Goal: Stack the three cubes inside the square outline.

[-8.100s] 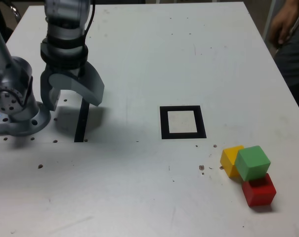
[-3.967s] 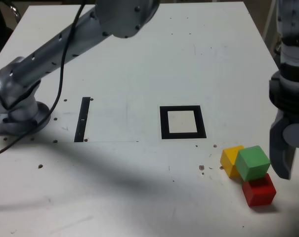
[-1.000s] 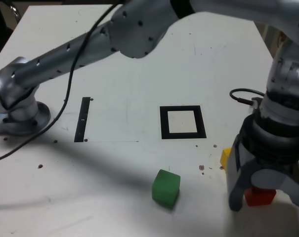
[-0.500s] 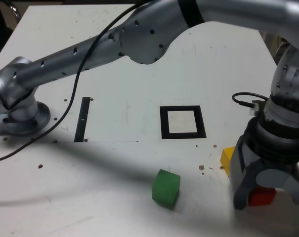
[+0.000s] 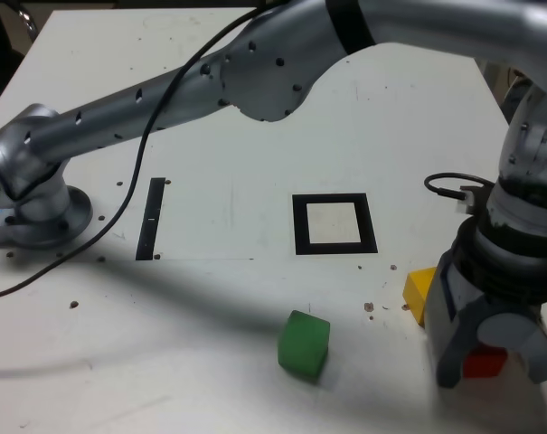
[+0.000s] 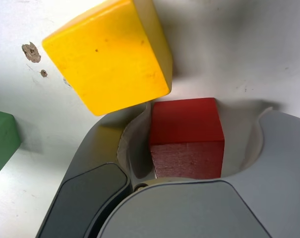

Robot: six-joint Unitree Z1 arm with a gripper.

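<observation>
Pincer (image 5: 486,362) has come down around the red cube (image 5: 484,363) at the exterior view's near right, jaws narrowing but half open, not yet gripping. Square outline (image 5: 334,223) lies empty, so stacking has yet to start.

White table (image 5: 255,108) w/ thin black strip (image 5: 150,219), dark specks (image 5: 369,307).

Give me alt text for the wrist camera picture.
A red cube sits between the grey pincer's jaws on a white table. A yellow cube lies just beyond it, and a green cube's edge shows at the frame's border.
</observation>
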